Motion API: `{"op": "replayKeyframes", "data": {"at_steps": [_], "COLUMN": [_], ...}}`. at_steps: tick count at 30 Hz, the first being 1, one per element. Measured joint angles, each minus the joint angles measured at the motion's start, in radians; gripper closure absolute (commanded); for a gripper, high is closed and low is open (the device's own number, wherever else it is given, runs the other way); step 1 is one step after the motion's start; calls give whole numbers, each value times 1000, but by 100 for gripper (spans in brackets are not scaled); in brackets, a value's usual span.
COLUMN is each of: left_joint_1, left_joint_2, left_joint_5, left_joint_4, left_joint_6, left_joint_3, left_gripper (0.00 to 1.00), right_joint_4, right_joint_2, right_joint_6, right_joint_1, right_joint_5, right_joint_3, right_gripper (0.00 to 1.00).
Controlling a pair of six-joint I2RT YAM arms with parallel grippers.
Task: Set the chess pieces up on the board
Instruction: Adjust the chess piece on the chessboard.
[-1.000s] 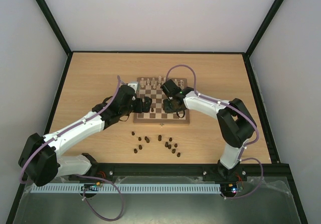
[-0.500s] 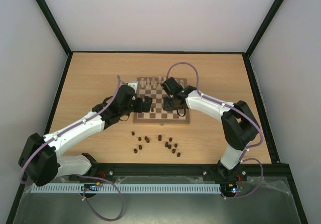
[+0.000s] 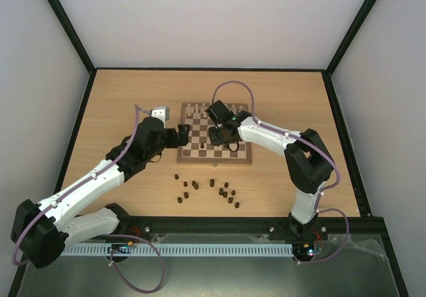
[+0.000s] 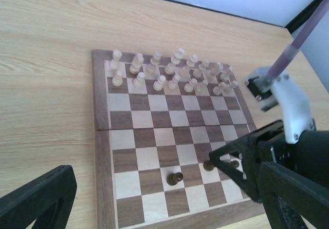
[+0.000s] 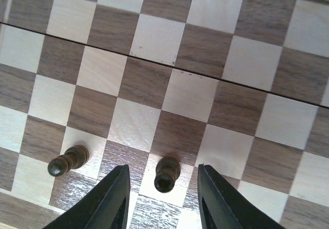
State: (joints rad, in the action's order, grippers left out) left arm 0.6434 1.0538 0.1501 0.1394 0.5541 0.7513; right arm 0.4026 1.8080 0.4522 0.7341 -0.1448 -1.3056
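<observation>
The board [image 3: 200, 152] lies mid-table, with cream pieces [image 3: 198, 110] in its far rows, also in the left wrist view [image 4: 169, 75]. My right gripper [image 3: 219, 136] hovers over the board's near rows. It is open, and its fingers [image 5: 110, 198] straddle an upright dark pawn [image 5: 167, 173] without touching it. A second dark pawn [image 5: 67, 160] stands to its left. My left gripper [image 3: 181, 134] is open and empty at the board's left edge. In the left wrist view the board [image 4: 169, 136] shows dark pawns [image 4: 175, 178] near the right arm's fingers [image 4: 241, 165].
Several loose dark pieces [image 3: 210, 189] lie on the tabletop between the board and the arm bases. The wooden table [image 3: 120, 104] is bounded by a black frame and white walls.
My left gripper has drawn back to the left, off the board. My right gripper has shifted a little left over the board's near rows, with the pawn between its open fingers.
</observation>
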Motion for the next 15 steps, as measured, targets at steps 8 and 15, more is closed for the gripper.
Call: {"op": "replayKeyframes", "data": {"at_steps": [8,15], "left_joint_1": [-12,-12], "left_joint_2": [3,13], "left_joint_5": [10,9], "left_joint_4": [0,0], "left_joint_6": [8,8], "left_joint_3": [-1,-1], "left_gripper": [1,1], "right_joint_4": [19,28], "right_joint_2": [57,74], "right_joint_6": [-4,-4], "right_joint_1": [7,18], "right_joint_5": [2,-2], "right_joint_3": [-28,-29], "right_gripper": [70,77]}}
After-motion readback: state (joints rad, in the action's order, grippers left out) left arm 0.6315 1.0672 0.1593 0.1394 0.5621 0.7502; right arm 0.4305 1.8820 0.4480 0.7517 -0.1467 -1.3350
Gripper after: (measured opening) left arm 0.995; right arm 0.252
